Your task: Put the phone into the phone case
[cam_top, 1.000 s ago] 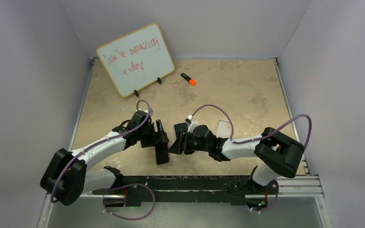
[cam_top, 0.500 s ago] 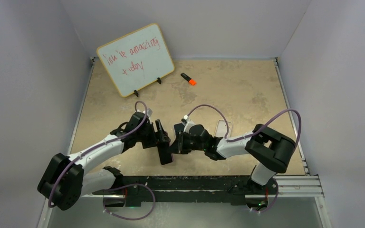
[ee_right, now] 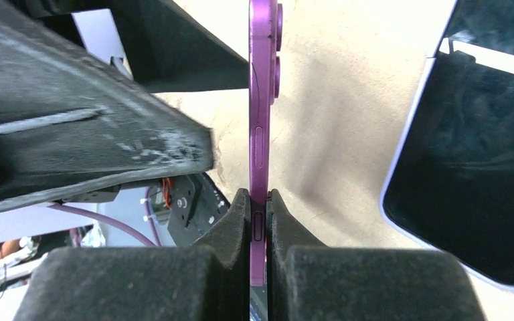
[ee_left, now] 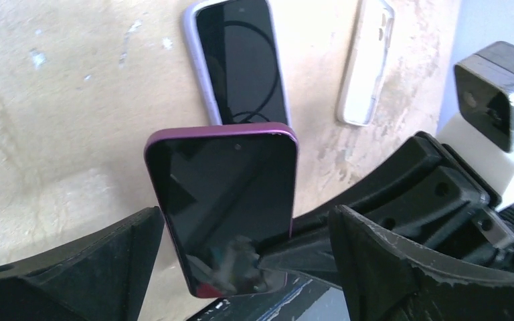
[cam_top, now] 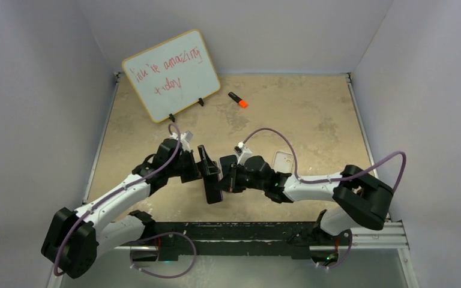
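Observation:
A purple phone point(cam_top: 211, 180) is held up on edge above the table between my two arms. My right gripper point(ee_right: 260, 200) is shut on its thin side, the pads pinching the purple edge point(ee_right: 262, 100) near a side button. My left gripper point(ee_left: 244, 221) is open, its fingers point(ee_left: 127, 261) standing apart on either side of the dark screen point(ee_left: 224, 200) without touching it. The empty pale phone case point(cam_top: 283, 161) lies flat on the table to the right, seen in the left wrist view too as a white shell point(ee_left: 368, 60).
A second phone with a lavender rim point(ee_left: 241, 63) lies screen-up on the table beyond the held one. At the back left stands a small whiteboard point(cam_top: 171, 73), with an orange marker point(cam_top: 238, 100) next to it. White walls enclose the tan table point(cam_top: 312, 114).
My right gripper has closed onto the phone's edge. My left gripper has let go and opened wide. The phone has shifted slightly away from the near edge.

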Action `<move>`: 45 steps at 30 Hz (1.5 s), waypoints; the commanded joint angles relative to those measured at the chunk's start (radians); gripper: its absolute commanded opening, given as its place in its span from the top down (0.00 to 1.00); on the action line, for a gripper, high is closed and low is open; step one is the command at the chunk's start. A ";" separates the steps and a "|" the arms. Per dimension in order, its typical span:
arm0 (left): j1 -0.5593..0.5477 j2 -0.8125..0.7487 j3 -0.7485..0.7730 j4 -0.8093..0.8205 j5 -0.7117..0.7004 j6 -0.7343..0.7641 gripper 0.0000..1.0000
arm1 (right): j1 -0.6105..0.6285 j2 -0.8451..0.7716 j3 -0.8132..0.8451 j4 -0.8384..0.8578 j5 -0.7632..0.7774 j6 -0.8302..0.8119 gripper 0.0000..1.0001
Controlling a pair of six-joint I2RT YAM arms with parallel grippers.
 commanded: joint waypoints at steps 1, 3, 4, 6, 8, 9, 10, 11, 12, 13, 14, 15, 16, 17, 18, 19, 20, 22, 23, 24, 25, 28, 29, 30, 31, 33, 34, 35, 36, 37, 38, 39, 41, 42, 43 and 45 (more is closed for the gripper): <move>0.000 -0.030 0.096 0.067 0.089 0.079 0.00 | -0.016 -0.105 0.025 -0.126 0.112 -0.076 1.00; 0.001 -0.038 0.126 0.064 0.105 0.098 0.00 | -0.037 -0.155 0.025 -0.186 0.143 -0.081 1.00; 0.001 -0.039 0.143 0.055 0.113 0.113 0.00 | -0.053 -0.183 0.023 -0.220 0.146 -0.084 1.00; 0.000 -0.034 0.178 0.038 0.120 0.142 0.00 | -0.092 -0.243 0.007 -0.267 0.172 -0.094 1.00; -0.001 -0.013 0.204 0.033 0.132 0.175 0.01 | -0.148 -0.298 -0.019 -0.278 0.179 -0.103 1.00; -0.001 0.001 0.207 0.038 0.137 0.193 0.02 | -0.185 -0.317 -0.022 -0.301 0.172 -0.110 1.00; -0.001 0.018 0.208 0.042 0.136 0.206 0.03 | -0.218 -0.332 -0.017 -0.331 0.166 -0.121 1.00; -0.001 0.038 0.208 0.051 0.138 0.211 0.04 | -0.253 -0.350 -0.006 -0.377 0.169 -0.129 1.00; -0.003 0.065 0.206 0.072 0.154 0.211 0.06 | -0.284 -0.364 0.004 -0.419 0.173 -0.139 1.00; -0.006 0.084 0.203 0.100 0.171 0.207 0.08 | -0.313 -0.379 0.013 -0.453 0.170 -0.150 1.00; -0.011 0.107 0.202 0.131 0.182 0.197 0.10 | -0.340 -0.397 0.018 -0.483 0.170 -0.162 1.00; -0.018 0.127 0.205 0.154 0.186 0.190 0.11 | -0.360 -0.416 0.020 -0.508 0.177 -0.176 1.00; -0.025 0.152 0.217 0.164 0.184 0.189 0.13 | -0.380 -0.431 0.027 -0.544 0.187 -0.191 1.00; -0.032 0.180 0.237 0.161 0.177 0.196 0.14 | -0.401 -0.443 0.039 -0.580 0.197 -0.203 1.00; -0.041 0.208 0.262 0.151 0.165 0.205 0.15 | -0.425 -0.451 0.055 -0.640 0.199 -0.215 1.00; -0.047 0.237 0.287 0.140 0.153 0.211 0.16 | -0.450 -0.458 0.065 -0.679 0.200 -0.224 1.00; -0.055 0.262 0.305 0.143 0.147 0.212 0.17 | -0.473 -0.464 0.071 -0.708 0.199 -0.231 1.00; -0.068 0.311 0.321 0.196 0.154 0.198 0.19 | -0.527 -0.477 0.074 -0.753 0.191 -0.246 1.00; -0.075 0.332 0.327 0.233 0.156 0.188 0.21 | -0.544 -0.484 0.074 -0.768 0.191 -0.256 1.00; -0.081 0.356 0.332 0.262 0.155 0.174 0.22 | -0.562 -0.495 0.072 -0.783 0.192 -0.262 1.00; -0.088 0.378 0.337 0.283 0.150 0.160 0.23 | -0.580 -0.506 0.064 -0.786 0.187 -0.267 1.00; -0.096 0.450 0.365 0.301 0.111 0.108 0.28 | -0.623 -0.515 0.051 -0.787 0.151 -0.270 1.00; -0.099 0.474 0.374 0.316 0.112 0.098 0.29 | -0.632 -0.507 0.051 -0.791 0.132 -0.271 1.00; -0.107 0.503 0.386 0.326 0.112 0.092 0.31 | -0.640 -0.497 0.051 -0.794 0.119 -0.272 1.00; -0.114 0.524 0.400 0.333 0.113 0.089 0.31 | -0.649 -0.486 0.050 -0.793 0.108 -0.273 1.00; -0.130 0.564 0.429 0.340 0.112 0.091 0.32 | -0.665 -0.471 0.043 -0.785 0.085 -0.273 1.00; -0.139 0.584 0.445 0.344 0.110 0.093 0.32 | -0.671 -0.466 0.038 -0.780 0.076 -0.271 1.00; -0.149 0.604 0.457 0.350 0.108 0.097 0.32 | -0.678 -0.462 0.036 -0.776 0.063 -0.267 1.00; -0.157 0.623 0.467 0.355 0.104 0.094 0.33 | -0.681 -0.459 0.037 -0.778 0.059 -0.266 1.00; -0.164 0.644 0.476 0.367 0.108 0.089 0.33 | -0.683 -0.458 0.042 -0.784 0.060 -0.266 1.00; -0.172 0.663 0.482 0.386 0.112 0.082 0.33 | -0.683 -0.459 0.043 -0.792 0.068 -0.269 1.00; -0.180 0.684 0.488 0.405 0.120 0.075 0.34 | -0.686 -0.461 0.046 -0.801 0.075 -0.274 1.00; -0.197 0.724 0.504 0.429 0.126 0.066 0.34 | -0.699 -0.469 0.052 -0.826 0.082 -0.290 1.00; -0.207 0.743 0.517 0.433 0.129 0.065 0.35 | -0.706 -0.471 0.055 -0.840 0.082 -0.299 1.00; -0.218 0.760 0.528 0.434 0.129 0.065 0.35 | -0.714 -0.471 0.062 -0.862 0.078 -0.314 1.00; -0.232 0.789 0.548 0.447 0.132 0.065 0.35 | -0.725 -0.467 0.076 -0.896 0.068 -0.343 1.00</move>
